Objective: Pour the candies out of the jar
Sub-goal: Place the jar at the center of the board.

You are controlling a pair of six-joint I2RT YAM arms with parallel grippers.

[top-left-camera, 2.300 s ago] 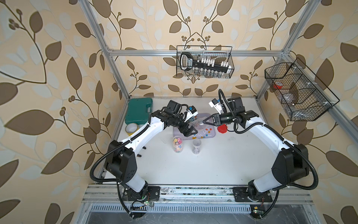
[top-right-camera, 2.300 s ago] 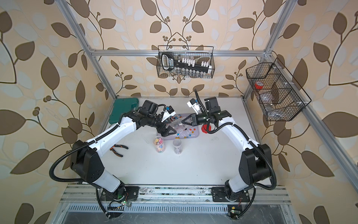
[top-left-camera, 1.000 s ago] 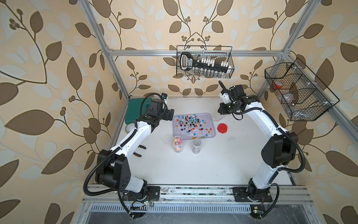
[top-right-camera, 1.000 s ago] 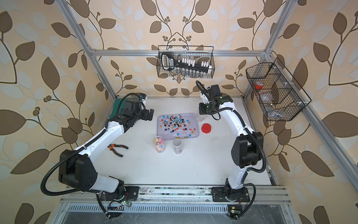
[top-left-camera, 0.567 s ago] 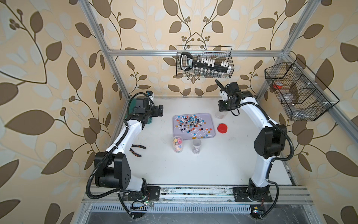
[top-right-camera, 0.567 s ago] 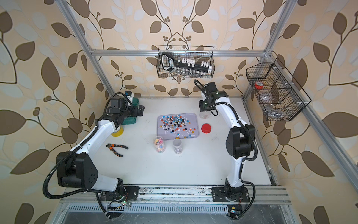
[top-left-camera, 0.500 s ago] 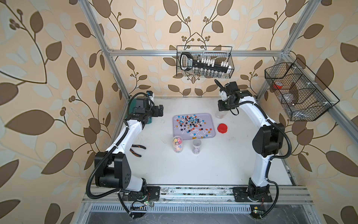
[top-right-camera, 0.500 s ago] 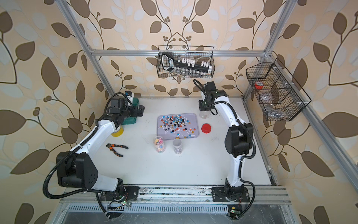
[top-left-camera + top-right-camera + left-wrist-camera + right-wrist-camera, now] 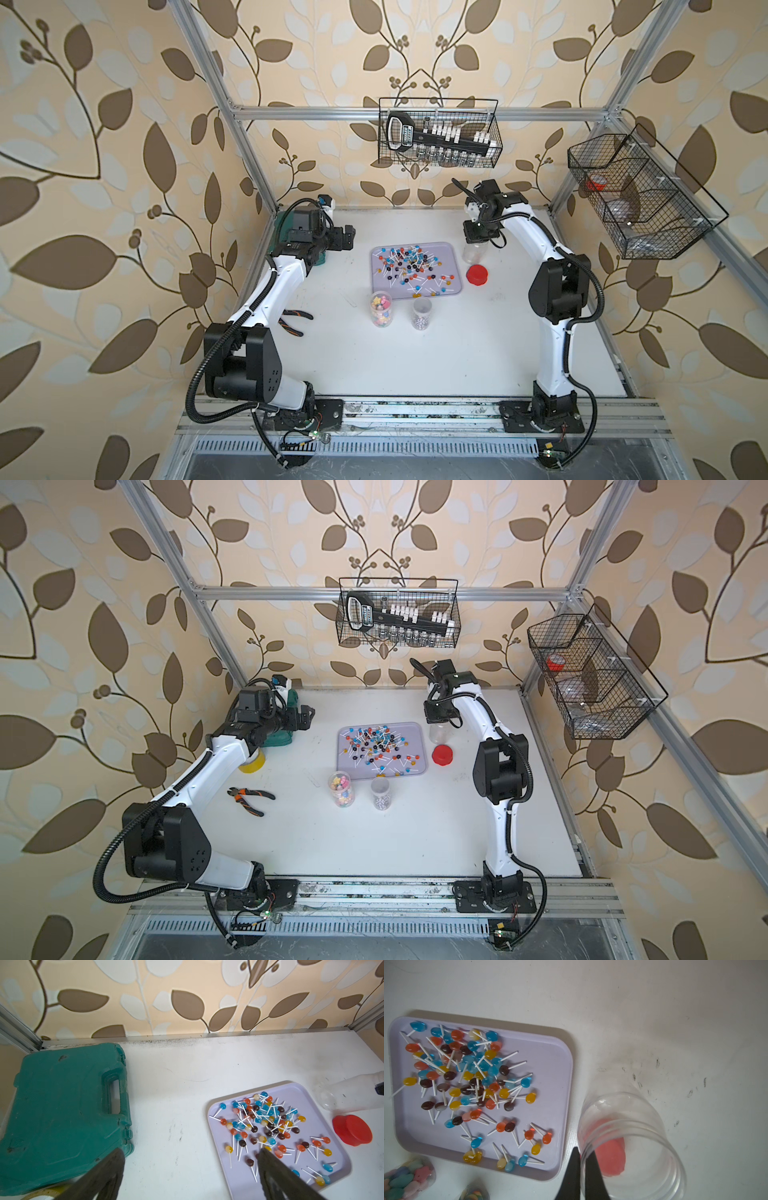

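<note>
The candies [image 9: 409,266] [image 9: 376,746] are round lollipops on white sticks, scattered over the lilac tray [image 9: 446,251] [image 9: 546,1064]. The jar [image 9: 473,252] [image 9: 631,1142] is clear and empty. It stands mouth up at the tray's right side, close to the back. My right gripper [image 9: 476,237] [image 9: 582,1150] is shut on the jar's rim, one finger inside and one outside. My left gripper [image 9: 347,237] [image 9: 190,1151] hangs open with nothing in it at the back left, left of the tray. In the left wrist view the candies [image 9: 270,1124] and the jar [image 9: 351,1095] also show.
A red lid [image 9: 476,275] lies just in front of the jar. Two small candy jars [image 9: 381,308] [image 9: 422,313] stand in front of the tray. A green case [image 9: 58,1111], yellow tape [image 9: 252,762] and pliers [image 9: 249,798] are on the left. Wire baskets [image 9: 438,137] [image 9: 636,199] hang on the walls.
Both arms have drawn back from over the tray. The left went to the back left near the green case; the right carried the jar to the tray's right side.
</note>
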